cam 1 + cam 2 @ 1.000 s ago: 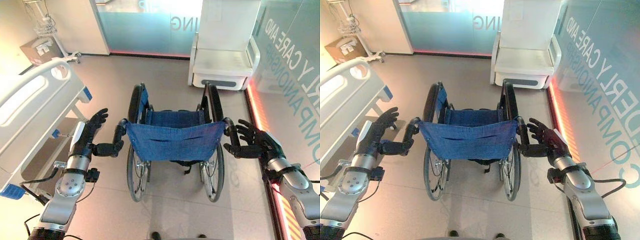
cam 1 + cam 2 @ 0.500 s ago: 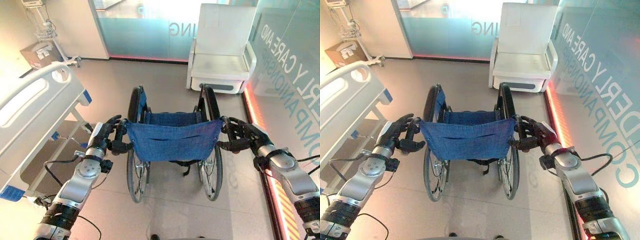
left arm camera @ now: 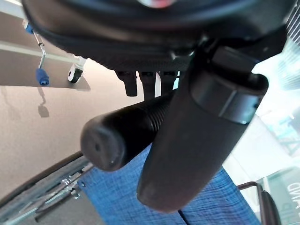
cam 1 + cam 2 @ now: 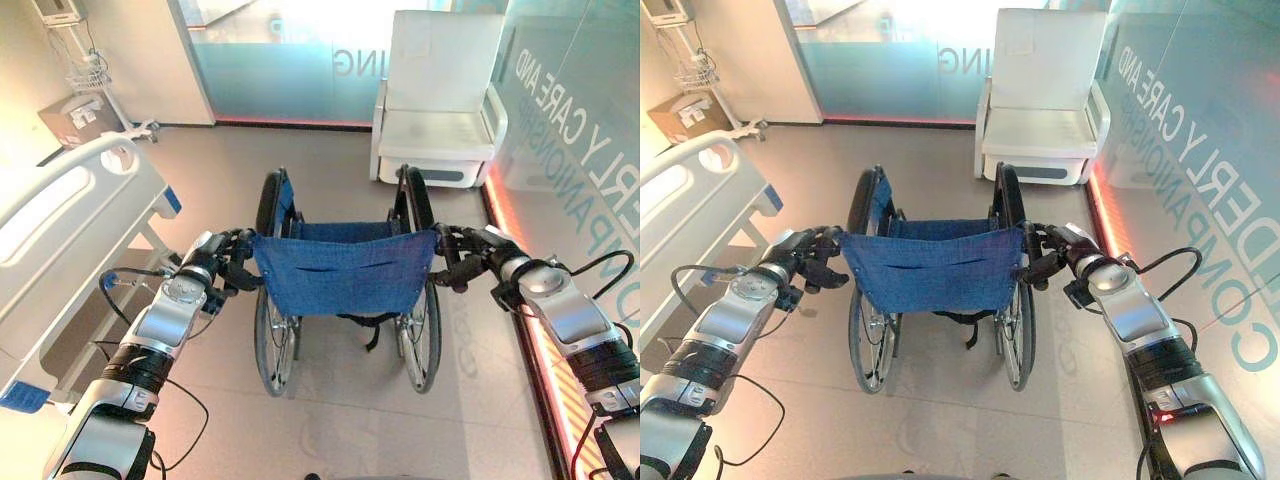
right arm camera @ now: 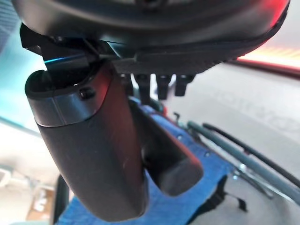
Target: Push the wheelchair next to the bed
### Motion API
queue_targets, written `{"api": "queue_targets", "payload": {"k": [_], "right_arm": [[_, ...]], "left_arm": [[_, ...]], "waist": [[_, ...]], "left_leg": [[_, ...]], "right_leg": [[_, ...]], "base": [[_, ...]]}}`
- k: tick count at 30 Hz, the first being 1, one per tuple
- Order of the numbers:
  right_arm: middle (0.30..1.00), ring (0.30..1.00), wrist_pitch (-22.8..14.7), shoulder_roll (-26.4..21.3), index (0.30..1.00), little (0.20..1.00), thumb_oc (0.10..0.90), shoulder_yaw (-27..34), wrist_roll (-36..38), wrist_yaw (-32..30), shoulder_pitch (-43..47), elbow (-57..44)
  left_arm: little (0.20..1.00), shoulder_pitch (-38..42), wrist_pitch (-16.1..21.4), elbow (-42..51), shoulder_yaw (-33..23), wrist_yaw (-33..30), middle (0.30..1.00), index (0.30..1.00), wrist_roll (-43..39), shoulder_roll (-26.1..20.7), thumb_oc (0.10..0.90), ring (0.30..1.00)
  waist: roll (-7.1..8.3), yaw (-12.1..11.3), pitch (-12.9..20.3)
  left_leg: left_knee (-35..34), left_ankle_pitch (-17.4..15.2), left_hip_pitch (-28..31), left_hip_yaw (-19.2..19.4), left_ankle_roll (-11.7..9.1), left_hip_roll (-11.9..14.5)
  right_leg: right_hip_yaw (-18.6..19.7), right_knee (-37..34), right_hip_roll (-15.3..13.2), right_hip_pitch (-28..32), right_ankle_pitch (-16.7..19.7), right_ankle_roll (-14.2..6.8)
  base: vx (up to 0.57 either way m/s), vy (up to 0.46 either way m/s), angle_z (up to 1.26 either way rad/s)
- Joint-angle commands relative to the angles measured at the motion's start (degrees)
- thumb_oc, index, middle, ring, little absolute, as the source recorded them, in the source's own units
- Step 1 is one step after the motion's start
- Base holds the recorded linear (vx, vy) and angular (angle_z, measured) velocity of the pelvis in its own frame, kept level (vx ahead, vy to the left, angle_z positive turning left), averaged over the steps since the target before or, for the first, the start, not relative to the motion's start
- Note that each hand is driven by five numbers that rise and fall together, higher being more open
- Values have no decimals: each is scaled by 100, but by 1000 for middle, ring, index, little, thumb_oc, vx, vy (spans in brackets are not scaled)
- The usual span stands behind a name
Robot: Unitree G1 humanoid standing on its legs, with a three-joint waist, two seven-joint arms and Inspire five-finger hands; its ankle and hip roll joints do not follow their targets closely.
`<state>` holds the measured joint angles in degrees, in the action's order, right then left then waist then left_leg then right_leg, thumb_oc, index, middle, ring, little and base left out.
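Bright, glare up top.
You've got blown-out glass wall (image 4: 300, 40), red strip glow right; wrist views blur close up.

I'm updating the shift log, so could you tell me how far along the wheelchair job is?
Done: the left hand and right hand are each at a push handle of the wheelchair. In hand: the grip, ready for the push. Left: the wheelchair stands in open floor, apart from the bed on the robot's left, so nearly the whole push remains.
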<state>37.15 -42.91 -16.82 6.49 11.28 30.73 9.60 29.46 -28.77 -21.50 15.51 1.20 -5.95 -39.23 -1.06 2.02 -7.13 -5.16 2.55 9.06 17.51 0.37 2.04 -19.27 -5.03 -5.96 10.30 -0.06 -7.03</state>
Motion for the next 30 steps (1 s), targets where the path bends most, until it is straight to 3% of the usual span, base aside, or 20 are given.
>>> {"api": "queue_targets", "payload": {"k": [1, 9, 15, 20, 23, 27, 30], "right_arm": [[900, 900, 649, -812, 900, 900, 800, -166, -1435, 410, 30, 646], [900, 900, 932, -630, 900, 900, 800, -417, -2244, 1187, 231, 583], [900, 900, 1299, -430, 900, 900, 800, -650, -2920, 1875, 404, 754], [900, 900, 1629, -148, 900, 900, 800, -910, -2977, 2254, 540, 1085], [900, 900, 1726, 3, 900, 900, 800, -1038, -2850, 2281, 617, 1345], [900, 900, 1730, 264, 900, 900, 800, -1164, -2009, 1605, 685, 1765], [900, 900, 1698, 388, 900, 900, 800, -1208, -1867, 1457, 749, 2027]], "left_arm": [[900, -254, -1010, -1158, -110, 162, 900, 900, 1476, -1368, 800, 900], [900, 59, -1651, -1468, 218, 1072, 900, 900, 2403, -1462, 800, 900], [900, 326, -1751, -1700, 407, 1288, 900, 900, 2136, -1260, 800, 900], [900, 548, -1712, -1880, 578, 1242, 900, 900, 1988, -1060, 800, 900], [900, 600, -1718, -1953, 636, 1213, 900, 900, 1978, -985, 800, 900], [900, 684, -1762, -2055, 673, 1103, 900, 900, 1762, -870, 800, 900], [900, 713, -1777, -2162, 698, 1149, 900, 900, 1657, -745, 800, 900]], "waist": [[157, -211, 103], [145, -197, 85], [132, -202, 90], [143, -235, 92], [143, -271, 94], [130, -316, 79], [128, -353, 74]], "left_leg": [[177, -498, 13, 64, -63, -302], [170, -497, -21, 77, -69, -321], [183, -494, -59, 82, -70, -325], [195, -500, -80, 66, -69, -330], [199, -498, -93, 52, -74, -332], [216, -501, -106, 32, -76, -341], [226, -504, -120, 18, -82, -345]], "right_leg": [[-26, 391, 131, -271, -174, -16], [1, 354, 147, -291, -165, -8], [3, 371, 145, -323, -170, -8], [-24, 385, 136, -334, -173, 3], [-48, 371, 130, -328, -164, 10], [-71, 385, 127, -329, -165, 29], [-95, 380, 122, -323, -156, 29]], "base": [[0, 0, 0], [0, 0, 0], [0, 0, 0], [0, 0, 0], [0, 0, 0], [0, 0, 0], [0, 0, 0]]}}
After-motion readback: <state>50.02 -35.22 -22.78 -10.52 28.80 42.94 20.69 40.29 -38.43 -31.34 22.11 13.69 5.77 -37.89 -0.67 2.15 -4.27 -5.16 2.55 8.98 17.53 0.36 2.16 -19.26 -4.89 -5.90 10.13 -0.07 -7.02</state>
